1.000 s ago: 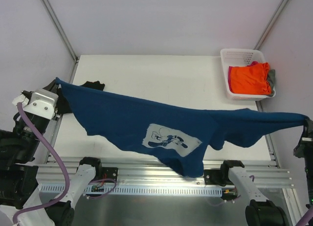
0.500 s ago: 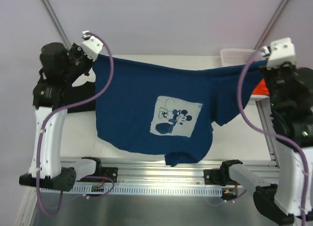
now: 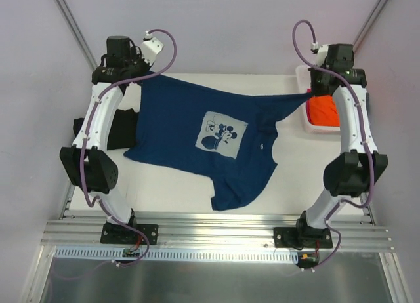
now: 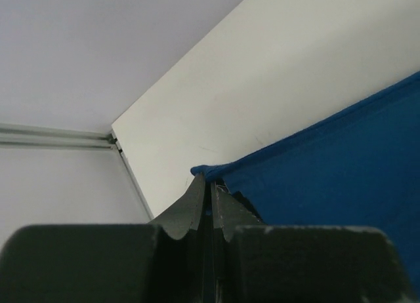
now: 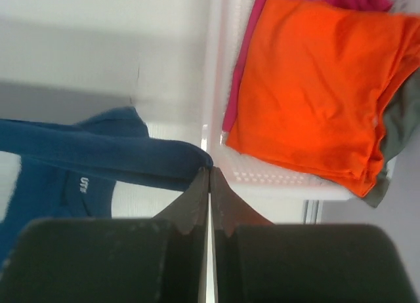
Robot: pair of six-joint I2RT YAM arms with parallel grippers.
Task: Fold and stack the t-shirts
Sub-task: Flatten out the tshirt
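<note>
- Whereas half a second ago both arms stood tall near the front rail with the shirt hanging in the air between them, they now reach out low toward the far edge of the white surface point(image 3: 170, 191).
- Left claw point(image 3: 146, 79) is clenched on a corner of the navy blue cloth t-shirt point(image 3: 170, 132). In the left wrist view its jaws are pressed together with blue cloth pinched at the tips point(image 4: 209, 185).
- A plain black cloth shirt point(image 3: 121, 129) lies at the surface's left edge, partly behind the left arm and touching the navy shirt's left side.
- The navy shirt has moved farther from the rail. Its top edge is stretched taut between the two claws, and its lower part appears to rest on the surface, one corner trailing toward the front.
- Its pale square cartoon print point(image 3: 223, 134) faces up and sits more tilted than before.
- Right claw point(image 3: 308, 92) is clamped on the shirt's other end, a bunched blue strip caught between closed tips point(image 5: 209, 170).
- Just beyond it, the white plastic basket point(image 3: 321, 127) holds a folded orange shirt point(image 5: 315, 86) on top, a pink one point(image 5: 252, 47) showing under its edge and a grey one point(image 5: 400, 126) at the side.
</note>
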